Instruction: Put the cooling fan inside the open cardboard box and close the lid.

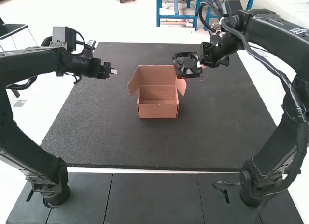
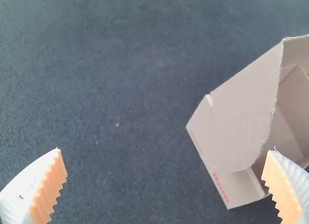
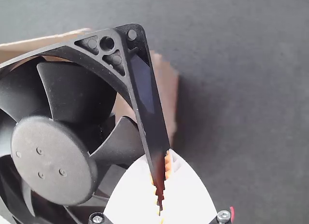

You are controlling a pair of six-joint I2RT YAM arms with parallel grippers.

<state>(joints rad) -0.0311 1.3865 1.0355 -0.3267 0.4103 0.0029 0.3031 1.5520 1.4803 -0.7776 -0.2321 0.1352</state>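
In the high view, a brown cardboard box (image 1: 158, 101) stands open-topped near the middle of a dark rubbery mat (image 1: 96, 132), its back lid (image 1: 156, 75) and its two side flaps raised. The right gripper (image 1: 202, 63) hangs in the air over the box's far right corner and grips a black square plastic cooling fan (image 1: 187, 64) by one side of its frame. The fan is upright with its blades facing the camera, above the right side flap and not yet inside the box. The left gripper (image 1: 110, 70) hovers above the mat to the left of the box, apart from it, pointing towards it. In the left wrist view, the left gripper (image 2: 164, 190) is spread wide and empty; its white ribbed fingers (image 2: 29, 195) with orange pads sit far apart over the mat (image 2: 96, 64), and the box (image 2: 241, 132) lies beyond them with one side flap angled up and part of its bare interior visible. In the right wrist view, the right gripper (image 3: 161, 178) is pinched tight on the thin edge of the fan (image 3: 63, 137) frame, with a white finger (image 3: 190, 190) on the outer face of the frame. The hub and curved blades fill the space beside it, a strip of the box (image 3: 164, 89) shows behind the frame, and the mat (image 3: 241, 64) lies below.
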